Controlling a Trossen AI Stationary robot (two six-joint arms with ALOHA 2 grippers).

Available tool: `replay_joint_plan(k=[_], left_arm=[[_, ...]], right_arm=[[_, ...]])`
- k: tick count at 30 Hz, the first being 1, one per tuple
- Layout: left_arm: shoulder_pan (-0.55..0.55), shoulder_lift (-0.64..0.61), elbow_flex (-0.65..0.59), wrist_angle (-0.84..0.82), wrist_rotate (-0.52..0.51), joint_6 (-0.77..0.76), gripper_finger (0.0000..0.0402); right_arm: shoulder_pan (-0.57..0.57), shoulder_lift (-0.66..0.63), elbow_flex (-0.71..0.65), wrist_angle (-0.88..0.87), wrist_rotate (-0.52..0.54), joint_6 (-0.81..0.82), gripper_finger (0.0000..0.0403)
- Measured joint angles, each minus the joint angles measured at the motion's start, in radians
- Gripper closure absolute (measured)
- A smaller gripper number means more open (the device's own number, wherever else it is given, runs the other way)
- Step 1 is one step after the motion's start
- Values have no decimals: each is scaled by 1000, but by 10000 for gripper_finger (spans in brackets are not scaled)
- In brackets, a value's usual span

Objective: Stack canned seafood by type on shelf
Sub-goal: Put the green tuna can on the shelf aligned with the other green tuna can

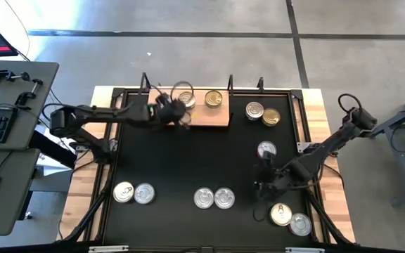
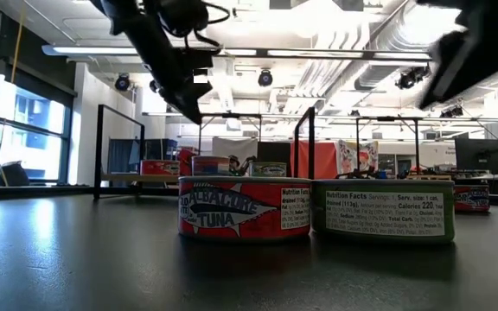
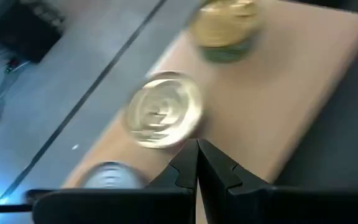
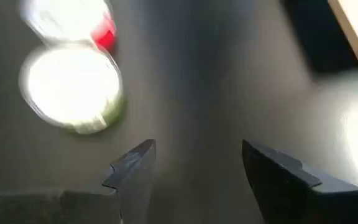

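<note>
The left gripper (image 1: 181,112), fingers pressed together and empty, hovers over the shelf (image 1: 216,118) at upper centre of the high view, beside a silver-topped can (image 1: 183,93) and a gold-topped can (image 1: 214,98). The right gripper (image 1: 261,184), fingers spread and empty, hangs at lower right over the table (image 1: 181,161) near two silver cans (image 1: 214,198).

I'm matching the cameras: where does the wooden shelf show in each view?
High view: the shelf at the table's far edge, centre, under the left gripper.
Low view: in the background, left of centre, partly behind the two near cans.
Left wrist view: it fills the middle.
Right wrist view: its edge shows in the top right corner.
Shared landmark: the gold-topped can on it.
</note>
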Motion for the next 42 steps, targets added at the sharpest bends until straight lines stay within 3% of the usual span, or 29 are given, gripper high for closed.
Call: replay_joint_plan(k=[5, 9, 14, 19, 27, 37, 42], left_arm=[[-142, 3, -64, 41, -2, -100, 401], [-304, 3, -137, 176, -44, -196, 401], [-507, 3, -270, 476, -184, -250, 401], [-646, 3, -383, 744, -253, -233, 401], [-726, 3, -400, 839, -256, -222, 401], [-758, 3, -399, 919, -253, -225, 401], [-751, 4, -399, 933, -253, -224, 401]], right_arm=[[55, 18, 0, -238, 57, 240, 171], [81, 42, -1, -235, 107, 295, 171], [95, 108, -1, 13, 186, 113, 171], [69, 202, -1, 289, 191, -147, 171], [-43, 312, -1, 567, 208, -323, 171], [-133, 398, -1, 848, 193, -331, 171], [-138, 423, -1, 903, 179, -330, 171]])
